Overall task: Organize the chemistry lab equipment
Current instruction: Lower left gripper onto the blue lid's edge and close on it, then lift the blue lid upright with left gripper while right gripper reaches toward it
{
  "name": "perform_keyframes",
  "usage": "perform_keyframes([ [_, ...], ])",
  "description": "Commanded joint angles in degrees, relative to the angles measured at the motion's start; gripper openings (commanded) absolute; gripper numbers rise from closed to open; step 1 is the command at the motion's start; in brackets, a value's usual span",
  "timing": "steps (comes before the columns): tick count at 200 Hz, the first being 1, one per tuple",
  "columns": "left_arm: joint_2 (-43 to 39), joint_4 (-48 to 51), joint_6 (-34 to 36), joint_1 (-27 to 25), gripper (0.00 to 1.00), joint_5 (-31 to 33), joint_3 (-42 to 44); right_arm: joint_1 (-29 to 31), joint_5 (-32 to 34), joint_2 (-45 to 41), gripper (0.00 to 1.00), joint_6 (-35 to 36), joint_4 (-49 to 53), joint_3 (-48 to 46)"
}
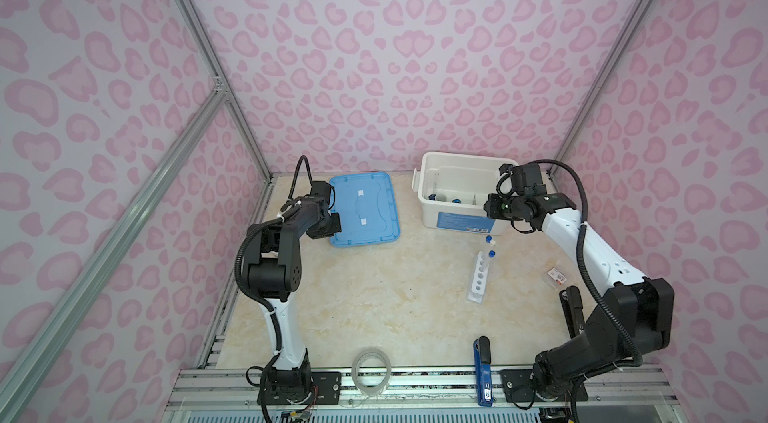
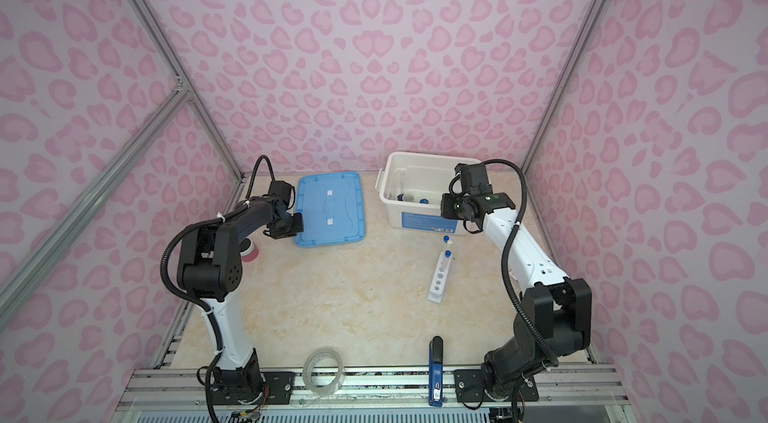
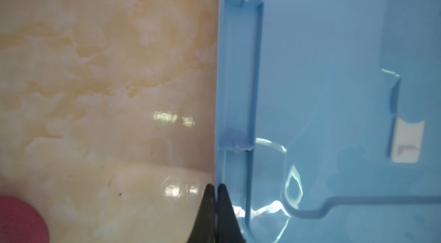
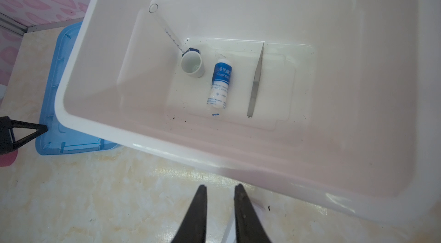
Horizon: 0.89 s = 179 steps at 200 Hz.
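On the floor of a booth walled in pink heart-spotted paper (image 1: 374, 47) lies a glossy cream marbled worktop (image 1: 374, 308), edged with aluminium rails.

Centre left of both top views: a blue lid (image 1: 365, 209) lies flat on the worktop. The left pincer (image 3: 216, 185) is closed tight on its left rim, one finger either side, as the left wrist view shows.

Lower centre, at the front rail: a clear tape roll (image 1: 371, 373), with a dark blue stapler (image 1: 483, 371) to its right.

Right of centre: the white five-hole rack (image 1: 478, 277) rests on the worktop, a blue-capped test tube (image 1: 489, 261) in its farthest hole. A second capped tube (image 1: 489, 240) sits just beyond, toward the bin; its attitude cannot be determined.

Upper right of centre: an open white bin (image 1: 461, 156). Its contents show in the right wrist view:
- The blue-based clear cylinder (image 4: 167, 29) stands upright, its base just beside the upright small white dish (image 4: 192, 65).
- The blue-labelled white bottle (image 4: 220, 82) lies on its side.
- The metal tweezers (image 4: 255, 82) lie flat, apart from the bottle.

The right pincer (image 4: 220, 187) hangs over the worktop just outside the bin's near wall, fingers slightly parted, holding nothing.
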<state>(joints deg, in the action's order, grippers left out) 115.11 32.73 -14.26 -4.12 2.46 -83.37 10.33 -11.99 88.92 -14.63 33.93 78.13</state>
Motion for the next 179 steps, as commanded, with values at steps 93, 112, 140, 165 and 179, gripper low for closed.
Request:
perform_keyframes([
  [93, -12.88, 0.01, 1.87, 0.63, 0.03, 0.23, 0.85, 2.94, -0.08, 1.46, 0.22, -1.18, 0.43, 2.71],
  [112, -14.98, -0.25, 2.01, 0.77, 0.03, 0.09, 1.96, 3.33, -0.2, 1.68, 0.22, -1.36, 0.43, 3.03],
  [140, -18.92, 0.21, 2.2, 0.88, 0.03, -0.63, 2.99, 3.65, -2.19, 1.48, 0.22, -1.54, -0.79, 2.48],
  [165, -23.38, 0.33, 2.79, 1.04, 0.03, -1.83, 3.86, 3.6, -5.38, 1.35, 0.26, -0.76, -1.47, 2.44],
  [179, -25.85, 0.33, 3.15, 1.21, 0.03, -3.25, 4.0, 3.55, -6.74, 0.69, 0.29, -0.69, -2.66, 1.75],
])
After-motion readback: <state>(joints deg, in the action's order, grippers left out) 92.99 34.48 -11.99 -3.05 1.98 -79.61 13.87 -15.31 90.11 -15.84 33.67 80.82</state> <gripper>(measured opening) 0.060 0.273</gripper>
